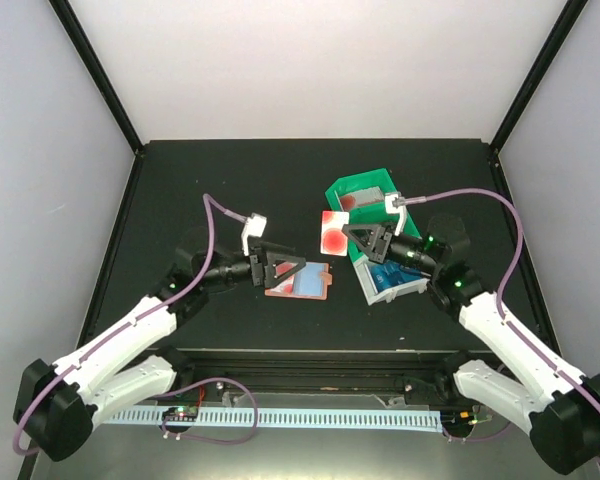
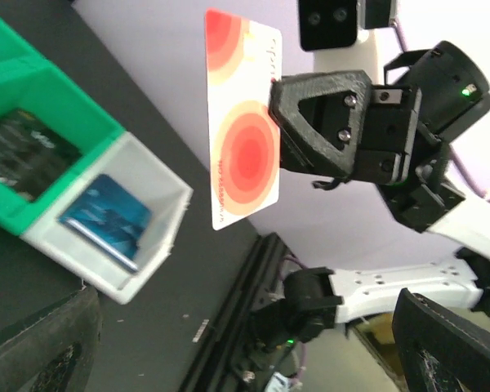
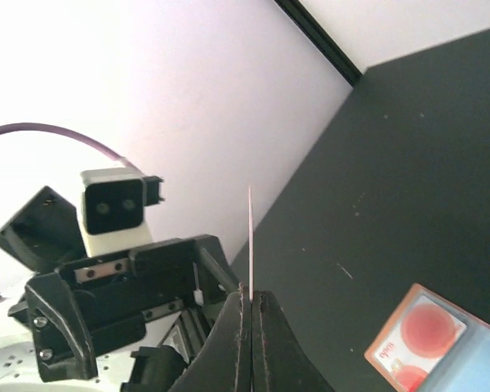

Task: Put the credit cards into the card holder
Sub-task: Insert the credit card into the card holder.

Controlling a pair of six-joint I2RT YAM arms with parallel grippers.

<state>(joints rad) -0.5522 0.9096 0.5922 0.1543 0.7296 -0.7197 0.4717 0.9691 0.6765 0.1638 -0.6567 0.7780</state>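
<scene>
- Step in hand: carrying one card from tray to holder. Insert not done yet.
- Right tool [image 1: 352,235] was clamped fully shut on one edge of red-and-white card [image 1: 335,232]. Card was off the tabletop [image 1: 210,180], just left of the green-and-white tray [image 1: 365,188], roughly mid tabletop.
- Left tool [image 1: 285,267] had its jaws spread wide w/ nothing in them. It sat over the left end of the card holder [image 1: 324,284].
- Holder lay flat near centre of tabletop, a bit toward the near edge, left of tray. Salmon-orange, rectangular. Blue showed on top, and right wrist view showed a red-circle card face there too. Can't tell if those were slotted in or just lying on it.
- Held card: thin, rigid, white w/ red-orange circles, some print along one edge. Edge-on in right wrist view.
- Tray had a blue card [image 2: 106,216] in the white compartment and a dark card [image 2: 20,155] in a green one.
- Next, prob.: bring card down-left to holder, line its edge up w/ the slot, and steady holder w/ left tool. Risk: card slips in the pinch or holder slides.
</scene>
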